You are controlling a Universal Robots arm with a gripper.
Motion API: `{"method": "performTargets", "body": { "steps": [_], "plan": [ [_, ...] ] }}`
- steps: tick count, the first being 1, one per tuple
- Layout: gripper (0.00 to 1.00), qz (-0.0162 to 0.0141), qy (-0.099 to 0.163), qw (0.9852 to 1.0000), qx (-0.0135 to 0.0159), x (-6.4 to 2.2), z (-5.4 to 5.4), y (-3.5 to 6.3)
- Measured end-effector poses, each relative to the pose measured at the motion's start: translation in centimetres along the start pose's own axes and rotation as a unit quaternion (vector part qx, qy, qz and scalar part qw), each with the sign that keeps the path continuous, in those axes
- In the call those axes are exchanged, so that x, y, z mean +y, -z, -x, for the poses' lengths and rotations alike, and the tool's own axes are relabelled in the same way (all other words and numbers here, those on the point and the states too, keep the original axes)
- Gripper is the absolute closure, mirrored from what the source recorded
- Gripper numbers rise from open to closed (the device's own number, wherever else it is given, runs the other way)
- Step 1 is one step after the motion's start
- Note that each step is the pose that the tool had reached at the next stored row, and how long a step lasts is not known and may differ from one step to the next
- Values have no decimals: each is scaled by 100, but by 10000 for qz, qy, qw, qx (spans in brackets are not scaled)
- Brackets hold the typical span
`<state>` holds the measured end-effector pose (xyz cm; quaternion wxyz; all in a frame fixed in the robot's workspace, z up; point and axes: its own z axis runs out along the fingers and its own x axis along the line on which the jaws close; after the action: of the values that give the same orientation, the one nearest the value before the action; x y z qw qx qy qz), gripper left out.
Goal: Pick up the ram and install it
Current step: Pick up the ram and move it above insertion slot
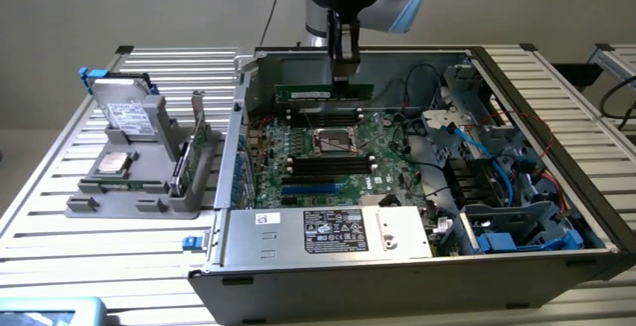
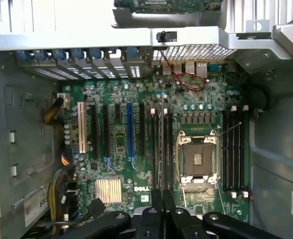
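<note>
- Exterior view: we see the gripper (image 1: 345,77) clenched on the ram (image 1: 313,91), pinching its top edge.
- We find the ram held level and on edge, above the far side of the motherboard (image 1: 328,166), beyond the CPU socket (image 1: 336,142).
- We see that the ram touches no slot on the motherboard.
- We see the motherboard lying flat inside the open computer case (image 1: 541,80), which rests on the slatted surface (image 1: 129,244).
- Wrist view: we look down past the gripper (image 2: 162,211) onto the motherboard (image 2: 119,149) and its CPU socket (image 2: 198,159).
</note>
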<state>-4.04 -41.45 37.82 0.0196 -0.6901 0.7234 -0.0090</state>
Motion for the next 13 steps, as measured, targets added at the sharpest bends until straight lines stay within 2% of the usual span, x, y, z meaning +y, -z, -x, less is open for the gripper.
{"method": "performTargets", "body": {
  "steps": [4, 8, 13],
  "plan": [
    [88, 2, -2, 10000, -44, 5, 79, -28],
    [88, 2, -2, 10000, -49, -1, 170, -64],
    [88, 2, -2, 10000, -49, -2, 216, -98]
  ]
}}
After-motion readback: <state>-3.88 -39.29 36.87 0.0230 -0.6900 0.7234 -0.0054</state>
